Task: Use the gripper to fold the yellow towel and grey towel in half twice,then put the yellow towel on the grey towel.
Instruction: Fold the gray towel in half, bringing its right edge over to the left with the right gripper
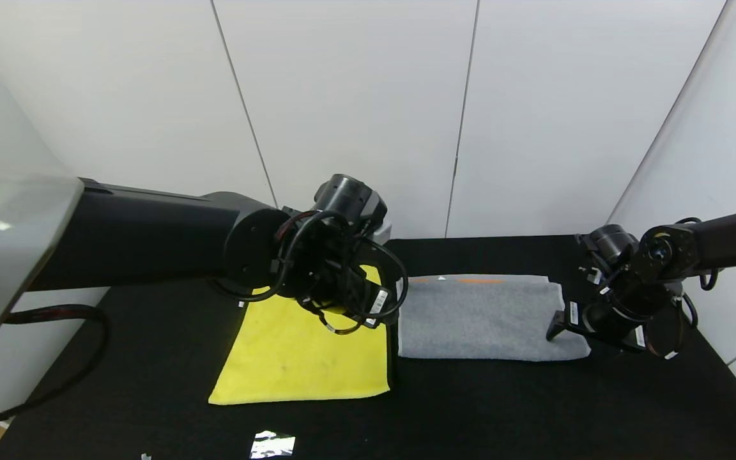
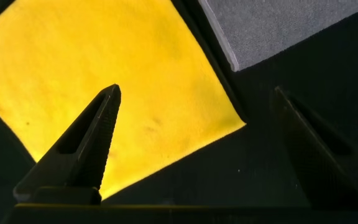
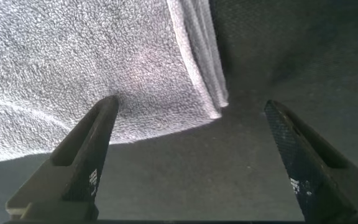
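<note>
The yellow towel (image 1: 298,358) lies flat on the black table, left of centre. It fills much of the left wrist view (image 2: 104,56). My left gripper (image 1: 349,306) hovers over its near right part, open and empty (image 2: 196,93), with one finger above the yellow cloth and the other above bare table. The grey towel (image 1: 483,316) lies to the right of the yellow one, folded into a rectangle with an orange strip along its far edge. My right gripper (image 1: 563,327) is at its right end, open and empty (image 3: 191,106), by the near right corner, where stacked layers (image 3: 197,56) show.
A narrow strip of black table (image 1: 393,345) separates the two towels. A shiny scrap (image 1: 272,444) lies near the front edge. White wall panels stand behind the table and to its right. The table's right edge (image 1: 735,361) is close to my right arm.
</note>
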